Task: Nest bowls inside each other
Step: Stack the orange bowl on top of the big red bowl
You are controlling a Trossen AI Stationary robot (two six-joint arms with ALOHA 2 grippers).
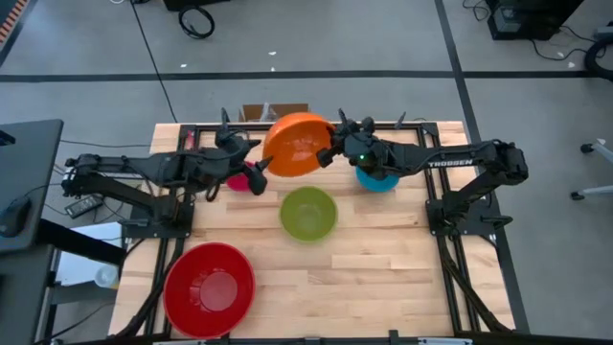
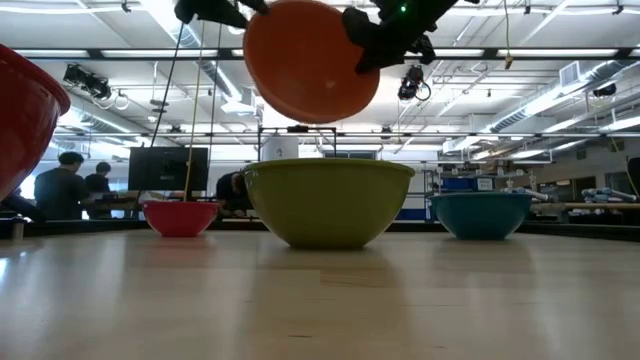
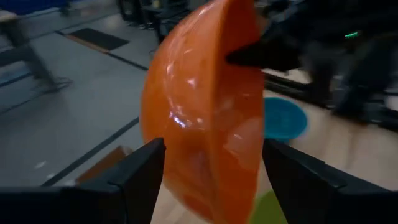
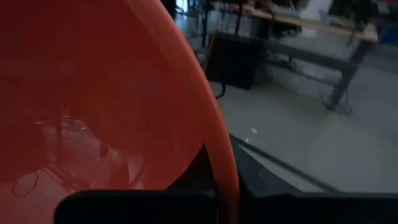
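An orange bowl [image 1: 297,144] hangs tilted in the air over the far middle of the table. My right gripper [image 1: 330,153] is shut on its rim. My left gripper [image 1: 257,163] is open, and its fingers [image 3: 143,171] stand on either side of the bowl's lower part [image 3: 211,155]. A green bowl [image 1: 308,213] rests on its base at the table's middle. A small pink bowl [image 1: 238,179] sits under my left arm. A teal bowl [image 1: 376,180] sits under my right arm. A large red bowl [image 1: 209,289] stands near the front left. My left gripper has a finger on each side of the orange bowl's lower wall; I cannot tell whether either one touches it. My right gripper pinches the orange bowl's rim [image 4: 222,177] on the bowl's right side, one finger inside and one outside. The fingers come nearly level from the table's right. The bowl is lifted clear and steeply tilted, its bottom toward the far side.
The table's frame rails [image 1: 192,129] run along the far edge, with a cardboard box [image 1: 263,112] beyond. Bare wood [image 1: 383,278] lies at the front right. People sit at desks [image 2: 75,185] in the room behind.
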